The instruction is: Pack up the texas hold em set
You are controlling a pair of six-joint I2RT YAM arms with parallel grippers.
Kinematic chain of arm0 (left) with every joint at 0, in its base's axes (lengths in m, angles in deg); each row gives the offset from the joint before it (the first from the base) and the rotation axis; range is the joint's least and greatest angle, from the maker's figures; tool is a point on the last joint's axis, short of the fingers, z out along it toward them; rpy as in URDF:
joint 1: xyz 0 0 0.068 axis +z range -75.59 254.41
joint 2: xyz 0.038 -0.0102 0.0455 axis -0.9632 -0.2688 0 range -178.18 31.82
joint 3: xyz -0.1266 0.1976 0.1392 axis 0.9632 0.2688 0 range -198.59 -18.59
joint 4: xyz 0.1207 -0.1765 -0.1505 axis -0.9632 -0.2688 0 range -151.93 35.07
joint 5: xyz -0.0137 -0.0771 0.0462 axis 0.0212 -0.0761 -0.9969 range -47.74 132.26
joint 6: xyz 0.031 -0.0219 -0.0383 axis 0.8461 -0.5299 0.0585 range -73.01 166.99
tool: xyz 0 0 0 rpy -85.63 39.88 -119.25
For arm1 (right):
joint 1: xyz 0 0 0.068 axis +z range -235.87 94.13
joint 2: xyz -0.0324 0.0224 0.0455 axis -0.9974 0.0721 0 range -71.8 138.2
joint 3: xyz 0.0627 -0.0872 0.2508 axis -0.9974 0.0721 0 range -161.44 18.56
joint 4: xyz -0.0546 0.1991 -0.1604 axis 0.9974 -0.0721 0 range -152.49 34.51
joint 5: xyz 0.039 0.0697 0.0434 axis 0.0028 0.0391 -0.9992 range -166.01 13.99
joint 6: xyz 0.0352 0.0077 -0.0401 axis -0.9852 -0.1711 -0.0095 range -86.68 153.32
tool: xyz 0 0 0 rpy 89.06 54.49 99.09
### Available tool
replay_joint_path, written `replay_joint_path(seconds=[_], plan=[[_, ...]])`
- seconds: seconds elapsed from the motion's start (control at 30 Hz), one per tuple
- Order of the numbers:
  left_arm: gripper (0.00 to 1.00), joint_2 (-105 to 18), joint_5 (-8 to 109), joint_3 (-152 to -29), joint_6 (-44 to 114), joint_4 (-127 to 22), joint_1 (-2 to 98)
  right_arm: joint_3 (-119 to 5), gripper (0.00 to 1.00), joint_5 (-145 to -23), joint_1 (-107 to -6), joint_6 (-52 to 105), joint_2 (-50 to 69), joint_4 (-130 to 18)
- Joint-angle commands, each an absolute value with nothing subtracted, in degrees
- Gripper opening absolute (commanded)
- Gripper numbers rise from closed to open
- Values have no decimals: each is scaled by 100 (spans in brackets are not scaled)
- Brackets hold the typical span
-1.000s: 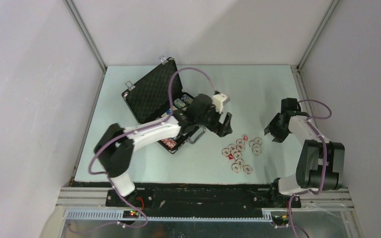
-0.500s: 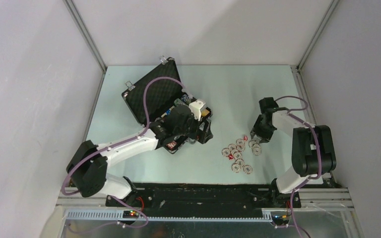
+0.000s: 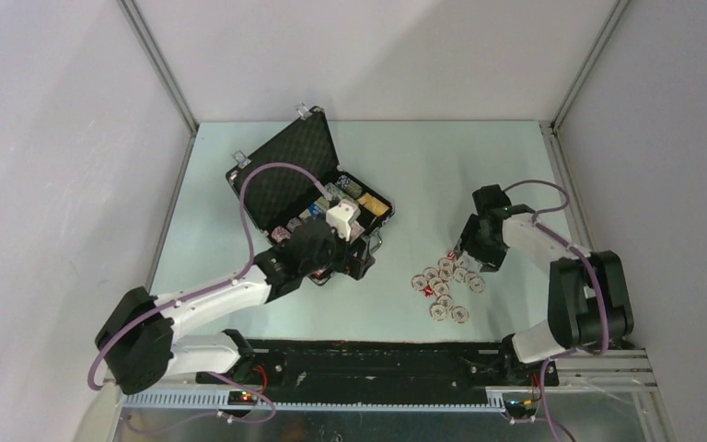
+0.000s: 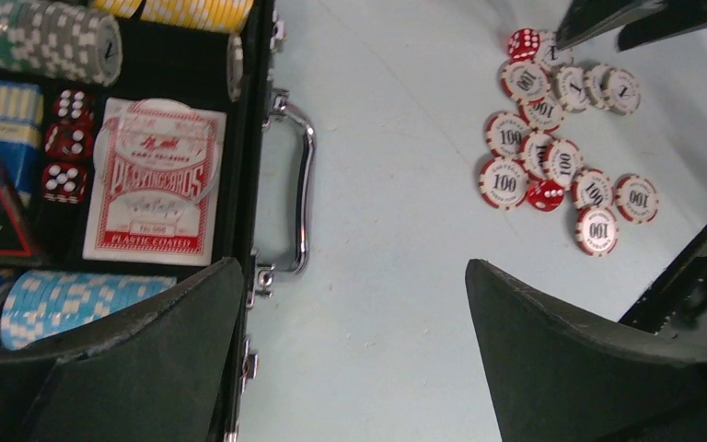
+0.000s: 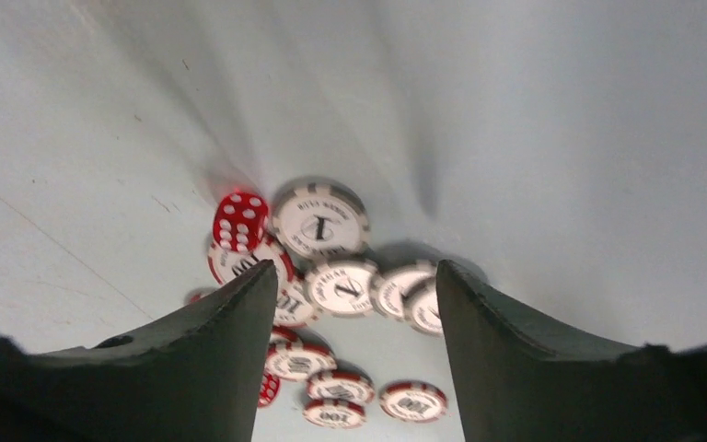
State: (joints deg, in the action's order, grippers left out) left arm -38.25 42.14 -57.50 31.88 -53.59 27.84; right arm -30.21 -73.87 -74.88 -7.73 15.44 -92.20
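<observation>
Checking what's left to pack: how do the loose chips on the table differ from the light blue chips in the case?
The loose chips lie flat and scattered on the table; the light blue chips stand on edge in one tight row inside the case. The loose chips are red-and-white or grey-and-white, printed faces up; the light blue chips show only their edges. Both are round chips with white edge blocks.

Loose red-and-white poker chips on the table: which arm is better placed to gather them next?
Right. The right fingers stand open directly over the red-and-white poker chips, while the left fingers hover by the silver handle of the black case, away from them.
</observation>
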Motion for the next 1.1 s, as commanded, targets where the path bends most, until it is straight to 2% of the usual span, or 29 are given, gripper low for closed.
replay_joint_path(seconds=[0.0, 0.07, 0.1, 0.17, 0.3, 0.83, 1.07], plan=[[99, -3361, 3869, -5400, 3307, -4512, 2810, -3190, 69, -6608, -7455, -640, 759, -9814], [99, -3269, 3852, -5292, 3291, -4354, 2809, -3109, 80, -6436, -7413, -706, 488, -10072], [99, -3252, 3855, -5259, 3275, -4309, 2809, -3022, 93, -6354, -7408, -806, 402, -10148], [99, -3232, 3868, -5207, 3263, -4221, 2809, -2858, 99, -6337, -7423, -930, 158, -10278], [99, -3262, 3949, -5194, 3226, -4155, 2817, -2514, 100, -6466, -7487, -1127, -78, -10208], [100, -3242, 4059, -5200, 3214, -4201, 2810, -2442, 99, -6581, -7249, -1923, 947, -9609], [100, -3173, 4059, -5190, 3230, -4226, 2814, -2437, 86, -6445, -7238, -1887, 1288, -9438]])
